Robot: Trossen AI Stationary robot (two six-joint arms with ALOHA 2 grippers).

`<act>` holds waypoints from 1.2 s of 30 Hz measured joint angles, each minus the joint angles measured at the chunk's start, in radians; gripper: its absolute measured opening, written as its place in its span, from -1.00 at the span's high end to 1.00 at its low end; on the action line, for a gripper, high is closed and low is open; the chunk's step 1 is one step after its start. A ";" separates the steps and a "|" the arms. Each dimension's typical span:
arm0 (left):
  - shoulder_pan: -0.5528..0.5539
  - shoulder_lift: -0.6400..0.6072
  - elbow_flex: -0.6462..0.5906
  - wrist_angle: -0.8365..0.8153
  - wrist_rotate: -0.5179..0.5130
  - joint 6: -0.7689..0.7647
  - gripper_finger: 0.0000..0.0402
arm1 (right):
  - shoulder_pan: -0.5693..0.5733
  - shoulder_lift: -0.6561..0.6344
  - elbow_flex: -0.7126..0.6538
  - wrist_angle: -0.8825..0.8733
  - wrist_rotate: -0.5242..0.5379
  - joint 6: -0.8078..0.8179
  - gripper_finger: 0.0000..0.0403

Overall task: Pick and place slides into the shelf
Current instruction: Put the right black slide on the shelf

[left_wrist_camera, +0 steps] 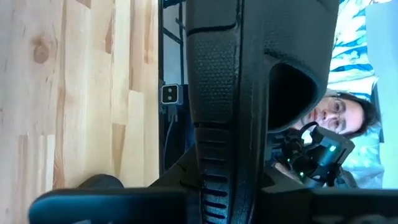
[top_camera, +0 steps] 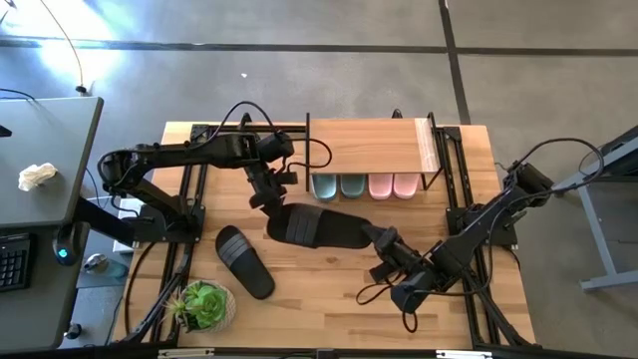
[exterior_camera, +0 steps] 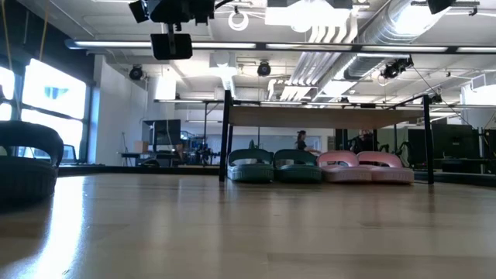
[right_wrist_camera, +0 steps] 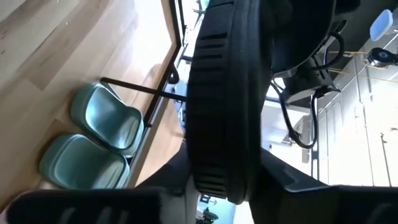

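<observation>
Two grippers hold one black slide (top_camera: 319,227) at mid-frame in the overhead view, the left gripper (top_camera: 274,204) closed on its left end and the right gripper (top_camera: 377,237) closed on its right end. If either arm pulls unevenly, the slide could twist loose and drop. Its mate, the second black slide (top_camera: 244,261), lies lower left. Green slides (top_camera: 338,185) and pink slides (top_camera: 394,185) already sit under the shelf (top_camera: 369,146), upper centre.
</observation>
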 joint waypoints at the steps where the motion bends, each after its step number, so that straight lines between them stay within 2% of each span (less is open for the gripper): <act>1: 0.000 0.000 0.000 0.000 -0.001 0.007 0.84 | 0.000 0.000 0.000 -0.001 -0.002 0.001 0.62; 5: 0.001 -0.001 0.000 0.003 -0.002 0.063 0.72 | -0.001 0.000 0.000 0.001 0.001 0.001 0.71; 12: 0.001 -0.001 0.000 0.024 -0.005 0.231 0.25 | 0.021 0.000 0.000 0.001 0.009 0.042 0.74; 21: 0.023 -0.001 0.000 0.142 -0.006 0.221 -0.24 | 0.050 0.000 -0.001 -0.008 0.078 0.122 0.74; 27: 0.115 -0.003 0.000 0.141 -0.007 0.176 -0.39 | 0.054 0.000 -0.001 -0.038 0.092 0.200 0.75; 33: 0.215 -0.012 0.000 0.170 -0.013 0.165 -0.41 | 0.053 0.000 -0.001 -0.195 0.036 0.431 0.75; 36: 0.241 -0.020 0.000 0.203 -0.013 0.164 -0.39 | 0.043 0.000 -0.001 -0.269 0.055 0.555 0.75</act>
